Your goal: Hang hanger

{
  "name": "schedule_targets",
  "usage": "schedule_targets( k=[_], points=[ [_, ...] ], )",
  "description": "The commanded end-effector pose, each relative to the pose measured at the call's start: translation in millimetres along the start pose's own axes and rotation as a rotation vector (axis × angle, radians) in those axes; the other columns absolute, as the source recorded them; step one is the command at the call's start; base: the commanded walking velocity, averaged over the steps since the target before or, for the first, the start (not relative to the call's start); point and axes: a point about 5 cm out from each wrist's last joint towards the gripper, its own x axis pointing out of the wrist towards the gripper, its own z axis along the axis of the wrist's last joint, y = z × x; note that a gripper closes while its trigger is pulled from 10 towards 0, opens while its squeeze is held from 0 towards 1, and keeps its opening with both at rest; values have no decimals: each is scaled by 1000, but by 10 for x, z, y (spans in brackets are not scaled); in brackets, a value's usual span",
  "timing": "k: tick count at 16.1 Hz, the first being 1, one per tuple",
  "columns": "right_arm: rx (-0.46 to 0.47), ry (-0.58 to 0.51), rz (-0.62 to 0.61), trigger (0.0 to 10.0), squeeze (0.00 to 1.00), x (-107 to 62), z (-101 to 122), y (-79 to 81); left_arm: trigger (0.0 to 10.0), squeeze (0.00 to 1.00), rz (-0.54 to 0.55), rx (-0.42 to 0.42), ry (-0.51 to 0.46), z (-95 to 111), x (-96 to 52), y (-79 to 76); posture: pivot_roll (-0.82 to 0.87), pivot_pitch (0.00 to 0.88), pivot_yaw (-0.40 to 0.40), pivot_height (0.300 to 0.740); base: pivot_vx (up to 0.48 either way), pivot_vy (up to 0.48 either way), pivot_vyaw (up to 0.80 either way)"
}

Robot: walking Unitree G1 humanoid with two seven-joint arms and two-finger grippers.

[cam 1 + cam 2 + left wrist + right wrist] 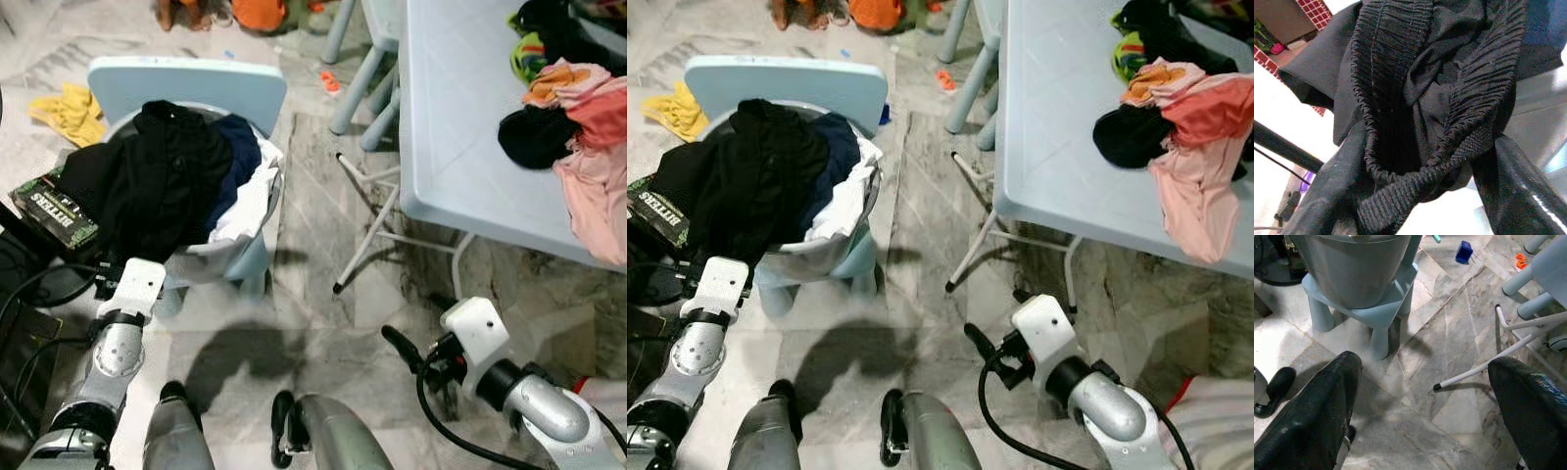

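A box (54,208) reading "BITTERS" lies beside a basket (225,257) of dark clothes (162,176) on a blue chair (186,88). The left gripper (1415,196) is open around a black waistband (1400,191) there. The right gripper (1425,396) hangs open over the floor (313,196). A table (460,117) holds more clothes (578,147). I cannot make out a hanger.

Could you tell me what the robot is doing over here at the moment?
The robot stands on a marble floor before a grey basket heaped with dark clothes, set on a small blue chair. Its left gripper is at that heap, with the elastic waistband of a black garment between its fingers. The right gripper hangs open above the floor, holding nothing. More clothes lie on the pale table to its right. I can make out no hanger.
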Motion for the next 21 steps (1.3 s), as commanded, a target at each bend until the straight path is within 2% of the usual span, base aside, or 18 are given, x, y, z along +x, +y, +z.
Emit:
schedule_targets(
  k=[1,9,16,21],
  points=[
    [1,40,-15,10000,0,-30,-64,-18,0,0,-35,15,19,-60,-59,-77,-268,277,-268,740,0,0,0],
    [0,30,-23,10000,0,29,-60,-40,0,0,-14,31,27,-59,-16,-64,-264,257,-259,740,0,0,0],
    [8,-31,-70,10000,0,159,3,-53,0,0,2,42,15,29,117,17,-220,207,-208,740,0,0,0],
    [20,-109,-163,10000,0,407,69,-212,0,0,-11,19,18,181,300,45,-136,148,-114,740,0,0,0]
  ],
)
